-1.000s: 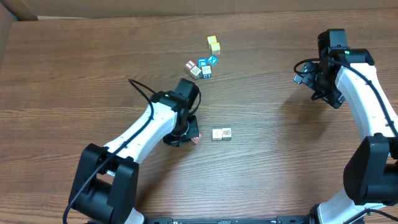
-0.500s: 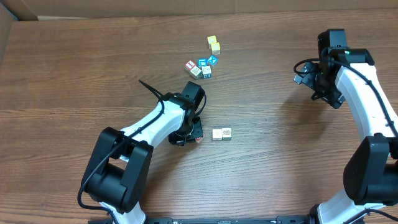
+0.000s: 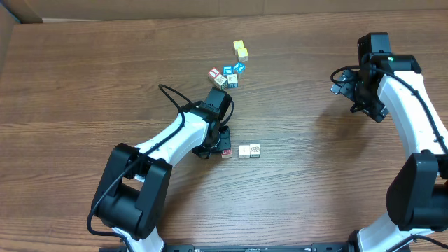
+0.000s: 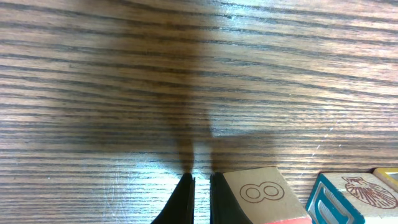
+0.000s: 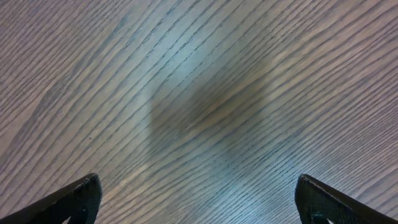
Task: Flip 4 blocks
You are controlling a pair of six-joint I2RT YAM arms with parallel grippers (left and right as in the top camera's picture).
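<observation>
Wood-grain table (image 3: 84, 105) under everything, brown. Nearest of the task things, at the middle: left gripper (image 3: 219, 143), fingers pressed together, holding nothing, tips low over the wood. From its wrist camera, both dark fingers (image 4: 185, 200) side by side with only a thin slit between. Touching the outer side of one finger: 8 block (image 4: 261, 194), pale top with an 8 in an oval, reddish lower edge; red-edged also from above, resting on the table just beside the gripper. Just beside that one: shell block (image 4: 356, 198), blue border, brown shell print on top. At the frame corner, yellow-bordered edge of a third block (image 4: 389, 177), print cut off. From above, these last two as a pale pair side by side; cannot tell whether really touching.

Farther, at the right side: right gripper (image 5: 198, 186), fingers spread wide apart, only wood between, well apart from every block.

Farther again, beyond the left gripper: cluster (image 3: 226, 75) of small blocks packed together, red, blue and green borders, prints too small to read. Farthest: two yellow cubes (image 3: 241, 50), plain, touching corner to corner.
</observation>
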